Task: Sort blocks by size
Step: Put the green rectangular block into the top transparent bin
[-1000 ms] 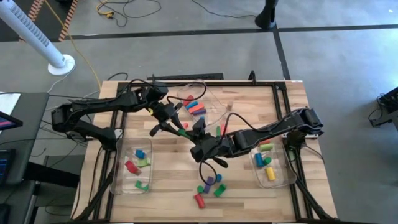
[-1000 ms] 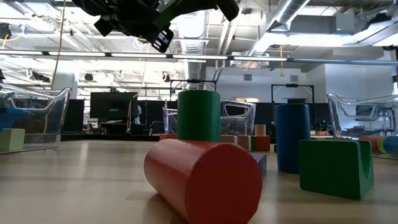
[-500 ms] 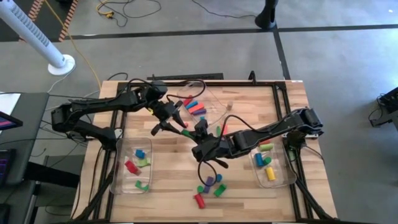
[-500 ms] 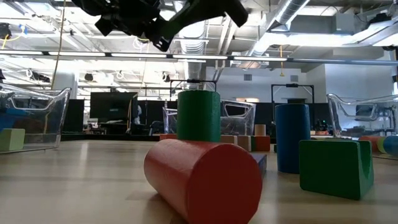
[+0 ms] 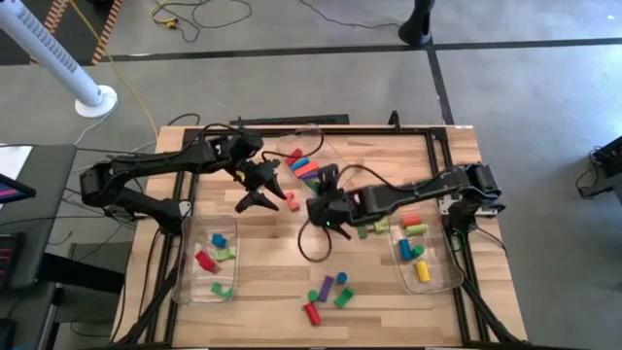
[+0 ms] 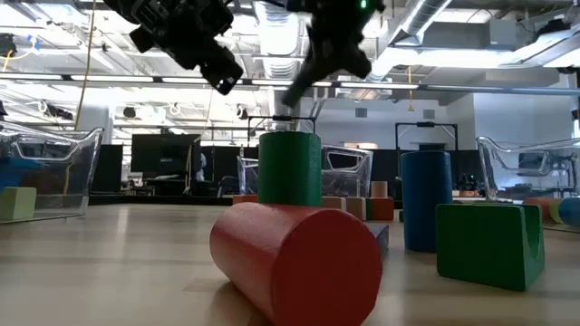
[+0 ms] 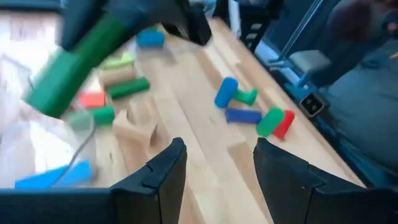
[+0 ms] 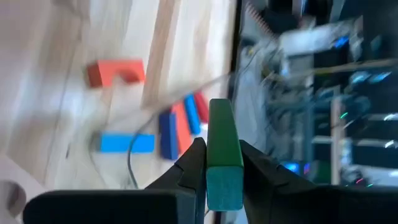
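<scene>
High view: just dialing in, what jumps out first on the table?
The right gripper at mid-table, shut on a long green bar. Beside it, the left gripper hangs open and empty near a red arch block. A loose cluster of blocks lies at the table's near edge.

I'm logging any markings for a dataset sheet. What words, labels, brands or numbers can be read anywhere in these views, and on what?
None can be read.
The blocks carry no markings, nor does the green bar in the right end effector.
The room's background is too far off to show any text.
</scene>
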Robot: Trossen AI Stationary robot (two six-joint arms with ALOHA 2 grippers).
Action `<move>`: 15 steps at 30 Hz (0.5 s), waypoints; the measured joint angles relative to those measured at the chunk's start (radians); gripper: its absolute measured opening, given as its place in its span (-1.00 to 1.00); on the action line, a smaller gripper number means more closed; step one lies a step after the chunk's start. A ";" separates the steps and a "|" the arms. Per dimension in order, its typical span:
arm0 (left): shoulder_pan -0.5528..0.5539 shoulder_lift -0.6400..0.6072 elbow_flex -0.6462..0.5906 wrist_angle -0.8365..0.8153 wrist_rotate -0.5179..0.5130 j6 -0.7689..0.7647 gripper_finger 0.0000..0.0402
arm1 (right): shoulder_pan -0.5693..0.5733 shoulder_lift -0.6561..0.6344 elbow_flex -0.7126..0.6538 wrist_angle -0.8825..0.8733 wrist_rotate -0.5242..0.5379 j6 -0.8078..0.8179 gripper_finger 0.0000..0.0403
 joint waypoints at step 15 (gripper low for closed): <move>-0.158 0.000 -0.099 0.015 -0.162 -0.032 -0.11 | -0.301 0.000 0.000 -0.051 -0.306 0.096 -0.52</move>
